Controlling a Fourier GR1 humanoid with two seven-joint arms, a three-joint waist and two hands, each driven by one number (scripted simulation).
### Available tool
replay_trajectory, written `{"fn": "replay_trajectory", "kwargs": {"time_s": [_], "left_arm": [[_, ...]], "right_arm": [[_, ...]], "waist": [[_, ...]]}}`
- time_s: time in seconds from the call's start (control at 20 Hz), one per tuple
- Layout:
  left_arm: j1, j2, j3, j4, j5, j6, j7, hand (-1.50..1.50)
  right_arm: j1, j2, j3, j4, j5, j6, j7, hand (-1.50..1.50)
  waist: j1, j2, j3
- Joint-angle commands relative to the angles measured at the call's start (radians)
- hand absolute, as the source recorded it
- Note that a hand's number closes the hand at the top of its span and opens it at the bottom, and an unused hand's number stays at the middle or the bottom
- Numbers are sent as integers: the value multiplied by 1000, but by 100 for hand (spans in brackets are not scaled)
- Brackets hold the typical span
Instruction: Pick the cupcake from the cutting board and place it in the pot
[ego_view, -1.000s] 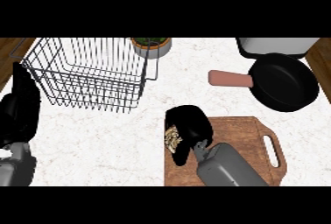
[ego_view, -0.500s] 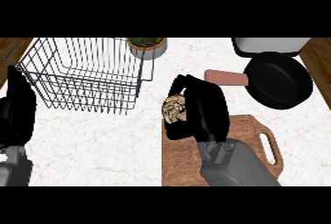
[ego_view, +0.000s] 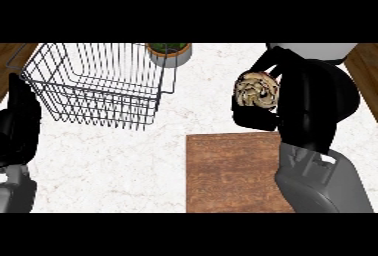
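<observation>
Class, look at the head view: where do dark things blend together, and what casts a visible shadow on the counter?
Head view: the black right hand, curled round the swirled tan cupcake, merges with the black pot behind it; the wire basket casts faint line shadows on the white marble counter.

Two forearms show, both cased in smooth grey shells with a dull sheen. The right grey forearm (ego_view: 328, 187) is broad and rounded, its shell built of angular panels where it narrows toward the wrist, with darker seams between the plates. From it comes the black right hand (ego_view: 306, 107), glossy, with thick rounded fingers. The left grey forearm (ego_view: 15, 192) shows only as a slim strip at the view's left edge, topped by the black left hand (ego_view: 18, 125), matt and bulky.
</observation>
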Motion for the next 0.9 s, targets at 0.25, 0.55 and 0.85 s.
{"fn": "replay_trajectory", "kwargs": {"time_s": [0.25, 0.55, 0.85], "left_arm": [[-63, -40, -52, 11, -14, -22, 36, 0], [-10, -75, -70, -1, -38, -15, 1, 0], [-67, -57, -47, 20, -28, -20, 22, 0]], "right_arm": [[11, -86, -246, 68, -140, -53, -147, 150], [-6, -165, -416, 314, -274, -134, -352, 150], [2, -296, -406, 482, -73, -207, -423, 150]], "waist": [[4, 8, -2], [15, 12, -2], [15, 22, -3]]}}
